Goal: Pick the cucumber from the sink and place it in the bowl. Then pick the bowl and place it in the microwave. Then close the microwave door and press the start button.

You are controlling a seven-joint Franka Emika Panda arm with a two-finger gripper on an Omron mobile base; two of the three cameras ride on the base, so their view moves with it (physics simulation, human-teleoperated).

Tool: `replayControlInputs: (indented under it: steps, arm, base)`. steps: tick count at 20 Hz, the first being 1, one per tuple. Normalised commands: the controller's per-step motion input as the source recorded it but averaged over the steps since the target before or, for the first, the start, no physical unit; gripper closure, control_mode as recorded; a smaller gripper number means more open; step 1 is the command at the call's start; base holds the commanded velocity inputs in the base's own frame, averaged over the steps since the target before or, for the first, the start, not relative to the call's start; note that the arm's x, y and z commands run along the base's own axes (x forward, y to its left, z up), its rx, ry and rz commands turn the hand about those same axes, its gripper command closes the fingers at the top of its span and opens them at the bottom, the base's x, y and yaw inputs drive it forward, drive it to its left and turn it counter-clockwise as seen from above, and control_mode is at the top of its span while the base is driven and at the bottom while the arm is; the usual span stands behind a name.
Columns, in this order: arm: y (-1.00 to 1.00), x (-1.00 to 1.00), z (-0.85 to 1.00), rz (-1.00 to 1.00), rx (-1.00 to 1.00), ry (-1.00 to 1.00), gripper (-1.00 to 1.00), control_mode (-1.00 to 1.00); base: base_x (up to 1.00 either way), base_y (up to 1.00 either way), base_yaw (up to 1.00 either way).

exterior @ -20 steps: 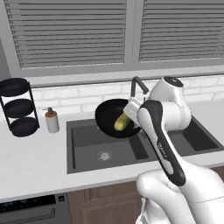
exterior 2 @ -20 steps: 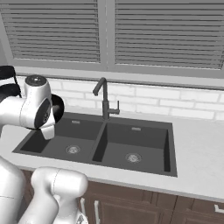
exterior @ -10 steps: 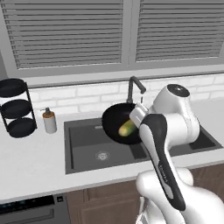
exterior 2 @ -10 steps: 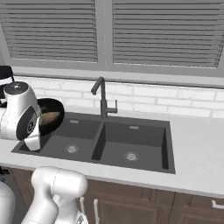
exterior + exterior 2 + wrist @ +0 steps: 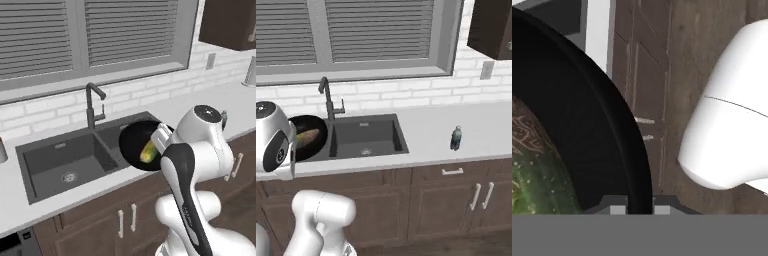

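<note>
The black bowl (image 5: 133, 144) hangs in the air over the right end of the dark sink (image 5: 60, 162), tilted toward the left base camera. My gripper (image 5: 161, 138) is shut on its right rim. The yellow-green cucumber (image 5: 148, 151) lies inside the bowl, close to that rim. In the right base view the bowl (image 5: 312, 148) with the cucumber (image 5: 308, 138) sits beside my white wrist, in front of the left part of the sink (image 5: 367, 136). In the hand view the bowl's rim (image 5: 633, 150) runs down between my fingertips (image 5: 615, 205), with the cucumber (image 5: 534, 172) at the left. The microwave is out of view.
A black gooseneck tap (image 5: 93, 103) stands behind the sink. A small dark bottle (image 5: 456, 138) stands on the pale counter (image 5: 441, 125) to the right. Brown cabinet doors (image 5: 456, 200) run below the counter and a dark wall cabinet (image 5: 491, 27) hangs at the upper right.
The whole picture has shifted, so the base has turned to the right. The bowl with the cucumber has stayed in my gripper and come along.
</note>
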Motion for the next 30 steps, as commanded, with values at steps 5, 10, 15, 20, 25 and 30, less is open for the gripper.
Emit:
replayControlInputs:
  steps: [5,10,15,20,25,30]
  arm:
    - [0.0,0.0,0.0,0.0,0.0,0.0,1.0,1.0]
    - [0.0,0.0,0.0,0.0,0.0,0.0,1.0,1.0]
    - [0.0,0.0,0.0,0.0,0.0,0.0,1.0,1.0]
    - [0.0,0.0,0.0,0.0,0.0,0.0,1.0,1.0]
    - [0.0,0.0,0.0,0.0,0.0,0.0,1.0,1.0]
    - [0.0,0.0,0.0,0.0,0.0,0.0,1.0,1.0]
  base:
    - [-0.13,-0.34,-0.75]
    - [-0.08,-0.38,-0.78]
    - [-0.02,-0.32,-0.79]
    - [0.0,-0.31,-0.78]
    - [0.0,-0.36,-0.75]
    - [0.0,-0.42,-0.73]
